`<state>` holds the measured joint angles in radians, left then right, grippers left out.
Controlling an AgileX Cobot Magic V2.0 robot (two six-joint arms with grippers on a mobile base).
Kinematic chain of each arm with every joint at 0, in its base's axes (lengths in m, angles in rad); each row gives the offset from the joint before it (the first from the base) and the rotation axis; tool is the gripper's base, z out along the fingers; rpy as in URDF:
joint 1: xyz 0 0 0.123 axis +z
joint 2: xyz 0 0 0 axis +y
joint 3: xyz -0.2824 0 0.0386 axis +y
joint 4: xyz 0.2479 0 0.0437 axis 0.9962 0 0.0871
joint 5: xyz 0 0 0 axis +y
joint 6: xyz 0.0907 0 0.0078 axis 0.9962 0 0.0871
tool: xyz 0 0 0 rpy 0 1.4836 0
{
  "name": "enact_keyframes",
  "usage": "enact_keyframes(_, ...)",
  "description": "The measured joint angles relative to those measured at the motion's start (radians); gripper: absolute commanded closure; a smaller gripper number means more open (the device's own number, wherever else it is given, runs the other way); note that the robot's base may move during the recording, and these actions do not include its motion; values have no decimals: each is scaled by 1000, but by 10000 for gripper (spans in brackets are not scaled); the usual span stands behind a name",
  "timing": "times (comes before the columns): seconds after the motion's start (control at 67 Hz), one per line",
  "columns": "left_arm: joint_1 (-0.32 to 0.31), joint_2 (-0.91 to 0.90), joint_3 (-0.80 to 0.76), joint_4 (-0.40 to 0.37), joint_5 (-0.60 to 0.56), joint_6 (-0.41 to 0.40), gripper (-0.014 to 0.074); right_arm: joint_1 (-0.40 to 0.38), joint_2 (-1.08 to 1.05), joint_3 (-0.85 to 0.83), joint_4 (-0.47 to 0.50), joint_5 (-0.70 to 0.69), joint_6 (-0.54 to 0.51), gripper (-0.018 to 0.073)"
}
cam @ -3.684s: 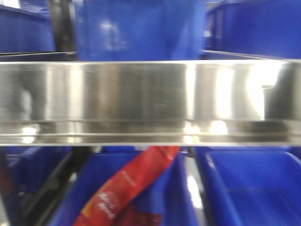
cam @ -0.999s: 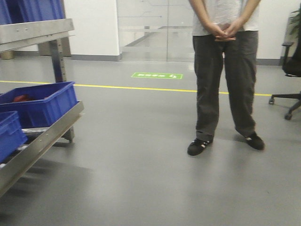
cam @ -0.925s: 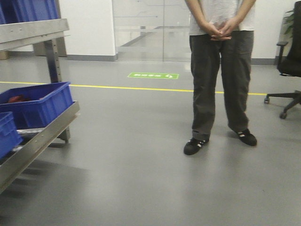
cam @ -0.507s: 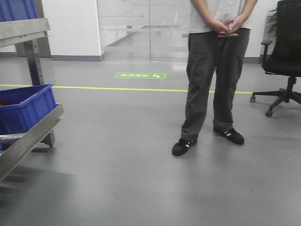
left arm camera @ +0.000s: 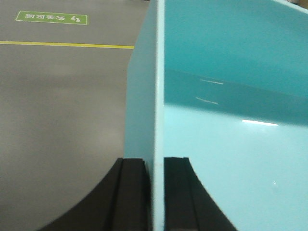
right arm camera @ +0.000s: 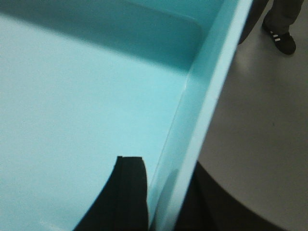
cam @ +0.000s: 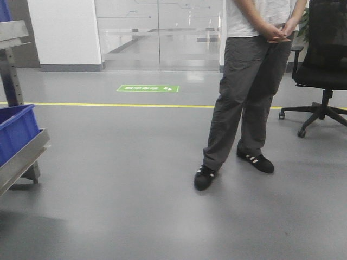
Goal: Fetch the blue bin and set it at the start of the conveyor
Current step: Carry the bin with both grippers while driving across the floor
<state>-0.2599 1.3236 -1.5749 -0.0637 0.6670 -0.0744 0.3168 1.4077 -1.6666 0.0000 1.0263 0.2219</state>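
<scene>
The pale aqua blue bin (left arm camera: 231, 120) fills the left wrist view, and it also fills the right wrist view (right arm camera: 86, 91). My left gripper (left arm camera: 155, 166) is shut on the bin's left wall, one black finger outside and one inside. My right gripper (right arm camera: 163, 178) is shut on the bin's right wall, one black finger inside and the other outside, partly hidden by the wall. The bin is held above the grey floor. The bin and both grippers are out of the front view. The conveyor start is out of view.
A person (cam: 252, 86) in dark trousers stands ahead, right of centre. A black office chair (cam: 322, 59) is at the far right. A steel rack (cam: 21, 157) with a dark blue crate (cam: 16, 132) is at the left edge. A yellow floor line (cam: 135, 105) and a green floor sign (cam: 147, 88) lie ahead.
The front view has swung right, away from the steel rack and its blue crates. The rack slid to the left edge, and the chair came further into view.
</scene>
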Motion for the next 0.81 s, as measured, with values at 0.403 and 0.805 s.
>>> enact_keyframes(0.403, 0, 0, 0, 0, 0, 0, 708, 0, 0, 0, 0, 0, 0, 711)
enact_keyframes(0.805, 0, 0, 0, 0, 0, 0, 708, 0, 0, 0, 0, 0, 0, 711)
